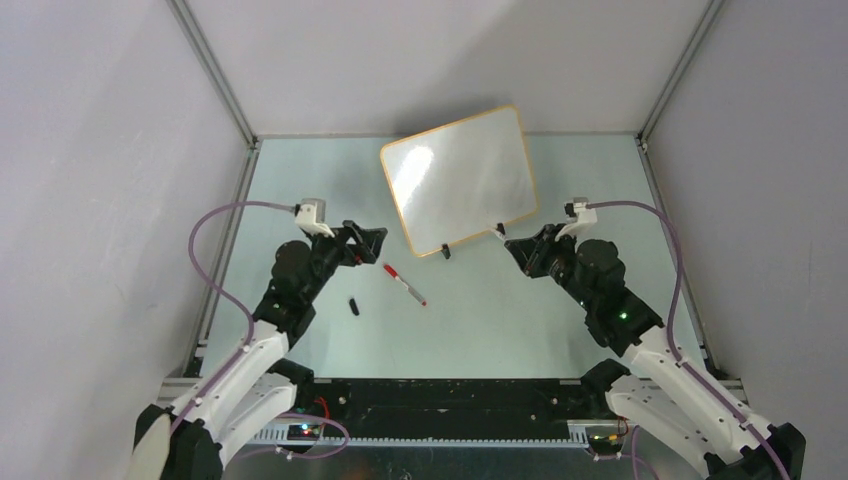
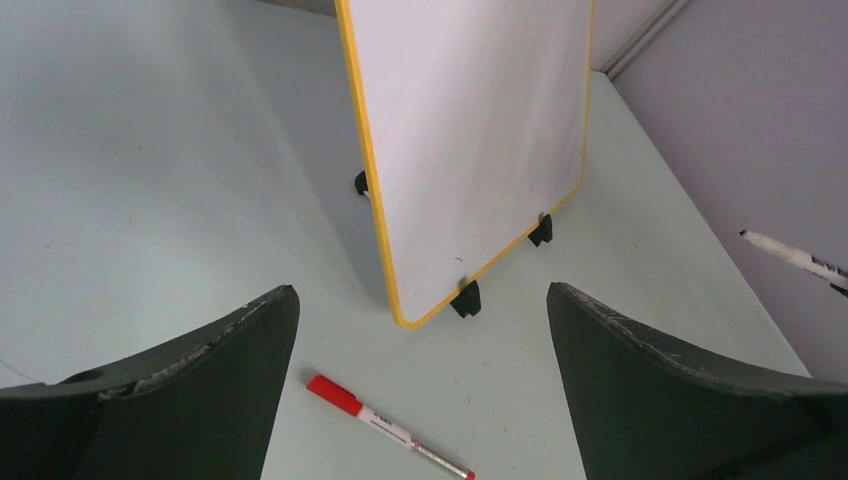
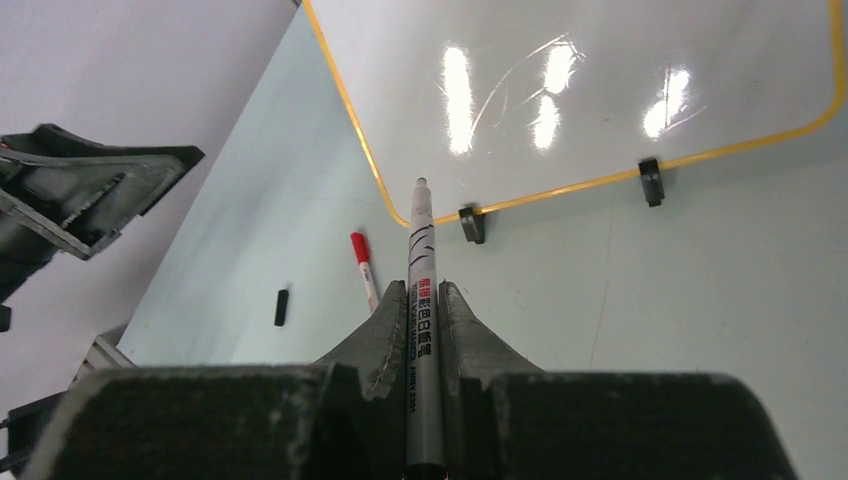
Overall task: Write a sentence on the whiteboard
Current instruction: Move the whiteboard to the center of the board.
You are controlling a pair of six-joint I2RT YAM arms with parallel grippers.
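Note:
The whiteboard (image 1: 460, 180) stands tilted on two black clip feet (image 3: 471, 224) at the table's far middle. Its surface is blank; no sentence shows on it. It also shows in the left wrist view (image 2: 470, 130) and the right wrist view (image 3: 580, 80). My right gripper (image 1: 512, 248) is shut on an uncapped black marker (image 3: 422, 300), whose tip points at the board's lower edge, a little short of it. My left gripper (image 1: 375, 243) is open and empty, just left of the board's lower left corner, with the jaws wide apart (image 2: 422, 293).
A red-capped marker (image 1: 404, 284) lies on the table between the arms, seen too from the left wrist (image 2: 385, 425). A small black cap (image 1: 354, 306) lies left of it. Grey walls close in the table on three sides.

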